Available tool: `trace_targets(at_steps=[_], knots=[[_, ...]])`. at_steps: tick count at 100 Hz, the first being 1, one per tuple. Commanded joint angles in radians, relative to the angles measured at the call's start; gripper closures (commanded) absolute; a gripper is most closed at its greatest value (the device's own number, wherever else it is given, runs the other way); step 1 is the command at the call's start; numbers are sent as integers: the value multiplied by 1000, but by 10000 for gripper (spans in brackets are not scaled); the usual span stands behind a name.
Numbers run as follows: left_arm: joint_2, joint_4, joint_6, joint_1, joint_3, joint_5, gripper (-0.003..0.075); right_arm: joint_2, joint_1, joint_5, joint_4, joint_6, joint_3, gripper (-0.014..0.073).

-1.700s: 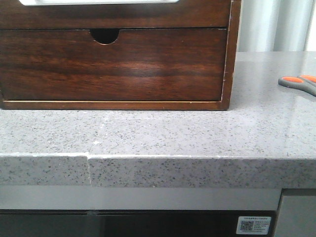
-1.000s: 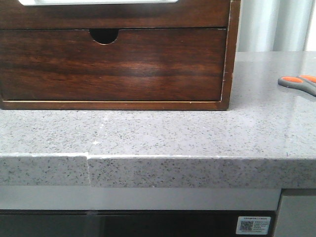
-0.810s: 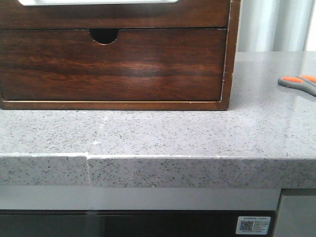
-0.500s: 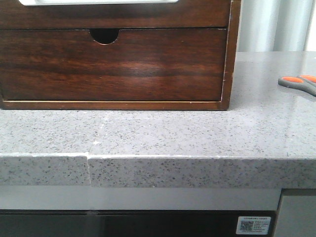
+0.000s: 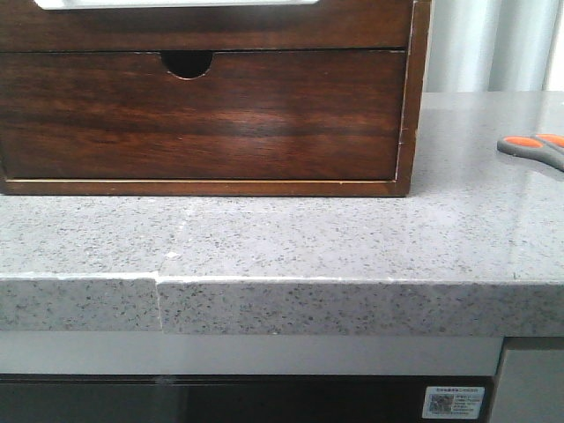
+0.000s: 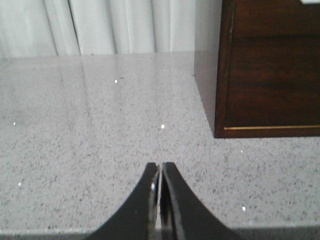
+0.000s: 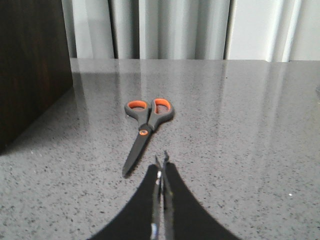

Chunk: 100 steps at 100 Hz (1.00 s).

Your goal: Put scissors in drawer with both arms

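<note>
Scissors flat, blades toward right claw

The wooden box blocks the worktop from about 9 to 12 o'clock in the front view, its two drawer fronts flush and shut. Bare worktop runs along the box's front edge and out toward 3 o'clock, where only the scissors lie flat near the right border. Curtains close off the far side.
</note>
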Motion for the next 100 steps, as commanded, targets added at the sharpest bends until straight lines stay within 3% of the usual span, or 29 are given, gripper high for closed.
trace_targets(at_steps=[1, 13, 47, 67, 77, 88, 94, 100], knots=[[-32, -7, -11, -8, 23, -119, 739, -20, -4, -90, 59, -8, 6, 654], [-32, -81, -11, -8, -1, -149, 739, -20, 1, -67, 118, -8, -15, 654], [110, -87, -11, -8, -249, 8, 739, 155, 60, 194, 211, -8, -248, 655], [204, -58, -11, -8, -278, -134, 731, 279, 60, 172, 256, -8, -290, 655], [249, -13, -11, -8, -278, -160, 618, 305, 60, 170, 256, -8, -281, 655], [318, 20, -11, -8, -278, -266, 393, 311, 60, 169, 256, -8, -264, 655], [360, 48, -11, -8, -278, -351, 334, 311, 60, 136, 256, -8, -257, 655], [406, 170, -11, -8, -278, -447, 325, 311, 60, 115, 256, -8, -257, 655]])
